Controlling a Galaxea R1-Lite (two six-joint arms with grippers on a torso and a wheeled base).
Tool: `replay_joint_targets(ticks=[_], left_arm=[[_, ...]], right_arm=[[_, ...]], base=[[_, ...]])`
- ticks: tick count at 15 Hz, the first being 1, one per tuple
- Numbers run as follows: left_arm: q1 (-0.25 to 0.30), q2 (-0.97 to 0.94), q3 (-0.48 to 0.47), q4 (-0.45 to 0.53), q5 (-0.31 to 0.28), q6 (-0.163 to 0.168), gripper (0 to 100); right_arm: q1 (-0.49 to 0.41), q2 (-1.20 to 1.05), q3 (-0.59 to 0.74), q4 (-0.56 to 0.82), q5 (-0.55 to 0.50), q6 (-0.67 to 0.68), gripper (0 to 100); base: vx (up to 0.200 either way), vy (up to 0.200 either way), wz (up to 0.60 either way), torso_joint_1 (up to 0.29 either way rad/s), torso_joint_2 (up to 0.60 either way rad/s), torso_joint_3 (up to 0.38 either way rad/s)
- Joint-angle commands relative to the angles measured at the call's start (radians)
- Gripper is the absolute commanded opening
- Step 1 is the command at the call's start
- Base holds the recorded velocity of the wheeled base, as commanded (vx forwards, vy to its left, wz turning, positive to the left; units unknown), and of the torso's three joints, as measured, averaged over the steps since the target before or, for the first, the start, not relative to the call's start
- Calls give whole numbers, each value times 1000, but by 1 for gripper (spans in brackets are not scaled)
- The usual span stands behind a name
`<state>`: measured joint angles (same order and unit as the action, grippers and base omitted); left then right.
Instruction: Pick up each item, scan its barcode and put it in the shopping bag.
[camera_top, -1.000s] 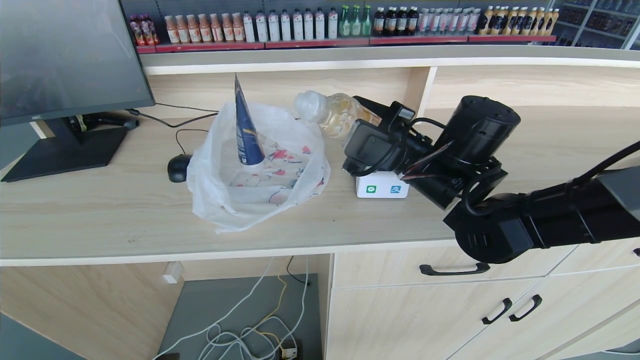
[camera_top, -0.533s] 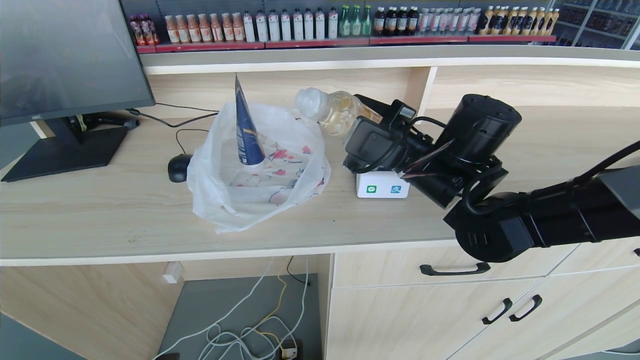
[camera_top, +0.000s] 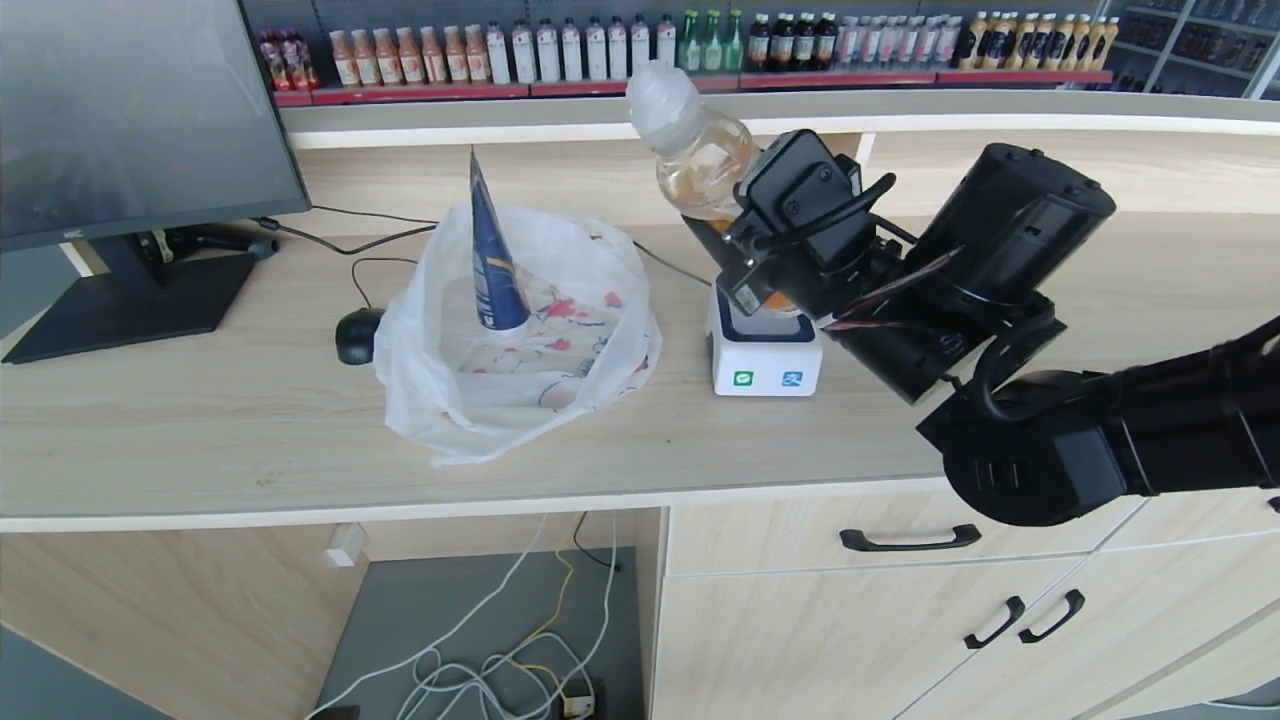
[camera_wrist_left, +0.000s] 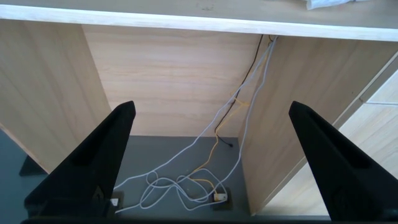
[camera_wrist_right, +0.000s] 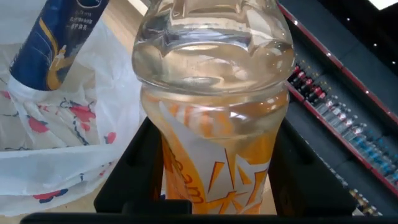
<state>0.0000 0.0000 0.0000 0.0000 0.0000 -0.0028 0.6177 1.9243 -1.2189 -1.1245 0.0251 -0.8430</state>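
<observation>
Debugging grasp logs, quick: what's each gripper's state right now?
Left gripper: open, empty.
Right gripper: closed on the drink bottle.

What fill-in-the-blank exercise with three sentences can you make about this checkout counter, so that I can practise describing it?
1. The bottle is held over the white scanner box by the ____ end effector.
2. The label on the bottle is ____ in colour.
3. Inside the shopping bag a ____ cone-shaped package stands with its point up.

Missing words: right; orange; blue
</observation>
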Motion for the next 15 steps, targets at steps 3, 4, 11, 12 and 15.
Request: replay_joint_targets(ticks=[3, 4, 11, 12, 15], left_arm=[[0, 0, 0, 0, 0, 0, 100], [0, 0, 0, 0, 0, 0, 100], [0, 0, 0, 0, 0, 0, 100], [0, 0, 0, 0, 0, 0, 100], [0, 0, 0, 0, 0, 4, 100]], right_arm=[[59, -133, 105, -1, -120, 177, 0], [85, -162, 130, -3, -194, 252, 0], [96, -287, 288, -24, -478, 476, 0], [99, -287, 302, -44, -518, 518, 0], [90, -289, 303, -46, -525, 598, 0]], base=[[0, 0, 0, 0, 0, 0], [0, 0, 0, 0, 0, 0], [0, 0, 0, 0, 0, 0], [0, 0, 0, 0, 0, 0], [0, 0, 0, 0, 0, 0]])
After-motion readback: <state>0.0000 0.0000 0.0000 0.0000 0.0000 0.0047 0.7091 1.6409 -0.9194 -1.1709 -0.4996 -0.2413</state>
